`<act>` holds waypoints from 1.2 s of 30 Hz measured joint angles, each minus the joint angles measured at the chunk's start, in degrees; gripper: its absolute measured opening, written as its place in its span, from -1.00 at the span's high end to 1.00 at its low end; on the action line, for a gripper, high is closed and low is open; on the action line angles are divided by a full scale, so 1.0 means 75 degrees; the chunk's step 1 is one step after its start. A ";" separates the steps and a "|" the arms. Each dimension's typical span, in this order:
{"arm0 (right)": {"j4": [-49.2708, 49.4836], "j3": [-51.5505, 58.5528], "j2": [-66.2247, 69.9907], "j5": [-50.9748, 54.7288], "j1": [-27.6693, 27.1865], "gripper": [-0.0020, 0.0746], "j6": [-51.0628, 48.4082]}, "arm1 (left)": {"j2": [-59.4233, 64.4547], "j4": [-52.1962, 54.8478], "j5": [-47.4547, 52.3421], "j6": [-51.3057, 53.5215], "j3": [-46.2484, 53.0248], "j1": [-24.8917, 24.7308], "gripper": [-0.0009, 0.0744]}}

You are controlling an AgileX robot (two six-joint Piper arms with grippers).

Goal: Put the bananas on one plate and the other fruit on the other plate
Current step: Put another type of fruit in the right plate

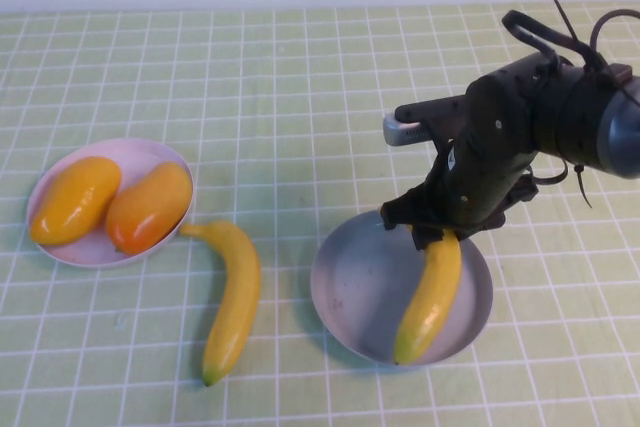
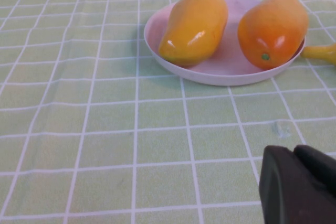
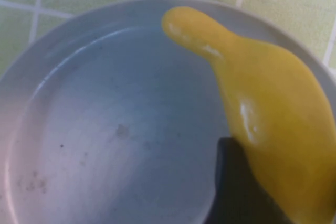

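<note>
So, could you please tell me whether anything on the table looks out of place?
One banana lies on the cloth between the pink plate and the grey plate, its tip touching the pink rim. The right tool holds the other banana over the grey plate. The left tool hangs near the pink plate.

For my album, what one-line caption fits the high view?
Right gripper holds a long yellow banana over the grey-blue plate; left gripper out of view.
</note>
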 joint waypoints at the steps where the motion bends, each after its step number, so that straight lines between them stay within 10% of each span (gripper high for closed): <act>1: -0.0020 0.0000 0.0038 0.0013 -0.0016 0.14 0.0000 | 0.0000 0.0000 0.0000 0.0000 0.0000 0.0000 0.97; 18: -0.0075 -0.0986 0.0069 0.1288 0.0057 -0.19 0.0012 | 0.0000 0.0000 0.0000 0.0000 0.0000 0.0000 0.97; 36: 0.0675 -0.6099 0.3413 0.2459 0.2427 -0.19 -0.0556 | 0.0000 0.0086 0.0000 0.0000 0.0000 0.0000 0.97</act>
